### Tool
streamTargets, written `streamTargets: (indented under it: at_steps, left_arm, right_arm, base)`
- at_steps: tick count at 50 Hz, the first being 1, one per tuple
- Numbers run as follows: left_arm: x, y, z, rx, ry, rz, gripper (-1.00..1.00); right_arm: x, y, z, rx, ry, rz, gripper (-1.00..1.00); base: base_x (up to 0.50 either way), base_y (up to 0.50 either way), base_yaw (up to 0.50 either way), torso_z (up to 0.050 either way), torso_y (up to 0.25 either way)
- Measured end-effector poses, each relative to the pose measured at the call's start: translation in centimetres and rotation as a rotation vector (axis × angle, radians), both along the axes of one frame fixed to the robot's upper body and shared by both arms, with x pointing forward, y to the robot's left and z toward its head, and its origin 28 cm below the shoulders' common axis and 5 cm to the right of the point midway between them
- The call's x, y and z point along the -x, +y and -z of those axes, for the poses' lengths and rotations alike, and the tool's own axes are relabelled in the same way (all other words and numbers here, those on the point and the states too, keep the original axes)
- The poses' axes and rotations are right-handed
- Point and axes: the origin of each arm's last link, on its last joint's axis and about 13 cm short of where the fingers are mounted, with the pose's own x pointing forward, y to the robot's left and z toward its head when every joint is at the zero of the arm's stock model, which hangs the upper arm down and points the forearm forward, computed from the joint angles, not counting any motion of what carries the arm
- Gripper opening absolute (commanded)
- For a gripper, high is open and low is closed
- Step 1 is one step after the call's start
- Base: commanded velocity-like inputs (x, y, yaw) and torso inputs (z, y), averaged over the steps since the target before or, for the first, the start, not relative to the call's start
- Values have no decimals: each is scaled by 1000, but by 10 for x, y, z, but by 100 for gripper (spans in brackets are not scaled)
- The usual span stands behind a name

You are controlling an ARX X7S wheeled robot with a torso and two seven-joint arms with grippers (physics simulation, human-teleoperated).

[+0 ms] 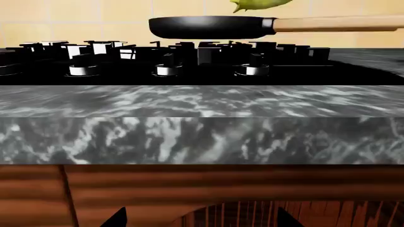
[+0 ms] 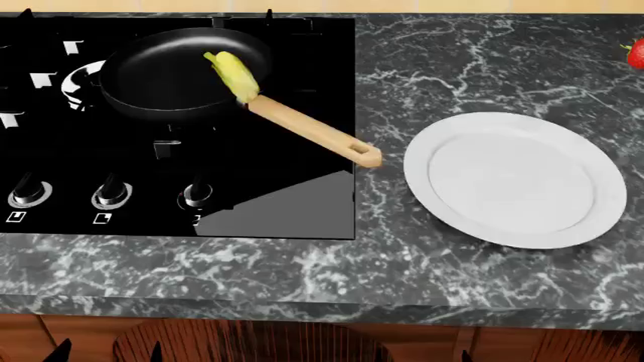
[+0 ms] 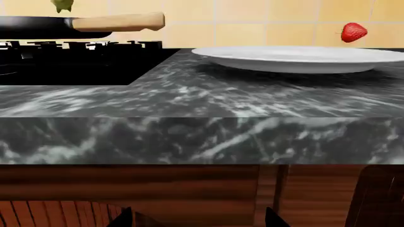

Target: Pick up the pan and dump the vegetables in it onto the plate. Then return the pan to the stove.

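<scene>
Cabinet front (image 2: 241, 343): brown wood below the counter edge, nearest the head camera; dark fingertip points of both grippers poke up at the bottom of the views in front of it.
Countertop (image 2: 453, 68): dark grey marble, carrying everything else.
Stove (image 2: 302, 204): glossy black cooktop set into the counter's left part, grates on top, a row of knobs (image 2: 111, 194) along its near side.
Plate (image 2: 515, 179): white, round, empty, flat on the marble to the right of the stove, apart from it.
Pan (image 2: 161, 79): black, hovering just above the grates; its light wooden handle (image 2: 312, 132) runs toward the plate, the slotted end just past the stove's right edge.
Vegetables (image 2: 234, 75): one yellow-green corn cob in the air just above the pan, by the handle root.
Strawberry (image 2: 635, 54): small, red, at the far right of the counter, well apart from the plate.
Left gripper (image 1: 198, 218): below counter level, jaws spread, holding nothing.
Right gripper (image 3: 198, 218): likewise low, spread and empty.
</scene>
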Motion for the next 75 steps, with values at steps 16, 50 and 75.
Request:
streamTargets:
  at_steps: [16,50,75]
  left_arm:
    - [-1,1,0,30,9,-8,100]
    - [0,2,0,29,-2,3,100]
    - [6,-3,-17,60,-17,67,100]
  right_arm:
    - [1,0,-2,-3,-21,-10,100]
    - [2,1,-2,6,-20,-19,100]
    - [-1,-4,-22,-5,-15,-11,100]
  base:
    - [0,0,0,0,0]
    - [0,213,0,1,0]
    - [0,0,0,50,0]
